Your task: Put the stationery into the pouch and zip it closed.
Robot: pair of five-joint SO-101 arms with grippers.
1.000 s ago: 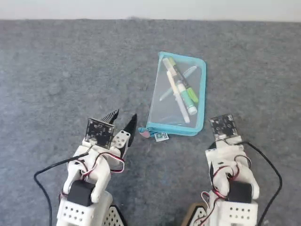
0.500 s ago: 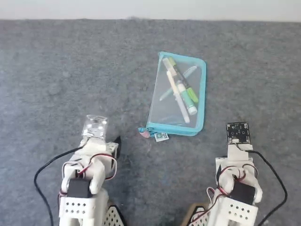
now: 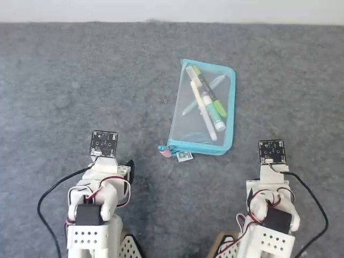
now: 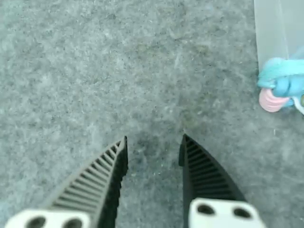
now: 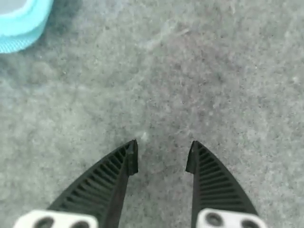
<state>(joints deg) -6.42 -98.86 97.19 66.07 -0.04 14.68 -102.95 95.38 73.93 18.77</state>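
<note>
A clear pouch with a teal border [image 3: 203, 107] lies flat on the grey carpet, with several pens and markers [image 3: 207, 102] inside it. Its pink zip pull [image 3: 166, 152] sits at the near left corner, beside a small tag [image 3: 184, 156]. Both arms are folded back near their bases, short of the pouch. My left gripper [image 4: 154, 142] hovers open over bare carpet, with the pouch corner [image 4: 280, 80] and the pink zip pull [image 4: 270, 100] off to one side. My right gripper [image 5: 163, 147] is open over carpet too, and the teal pouch edge [image 5: 21, 23] is well away from it.
Grey carpet [image 3: 80, 80] covers the whole table up to a pale wall at the back. Black cables [image 3: 51, 199] trail from both arm bases at the near edge. Wide room lies to the left and right of the pouch.
My left arm has drawn back from the pouch's zip corner and folded in toward its base, its fingers as open as before. The right arm pulled back a little. The pouch has stayed put.
</note>
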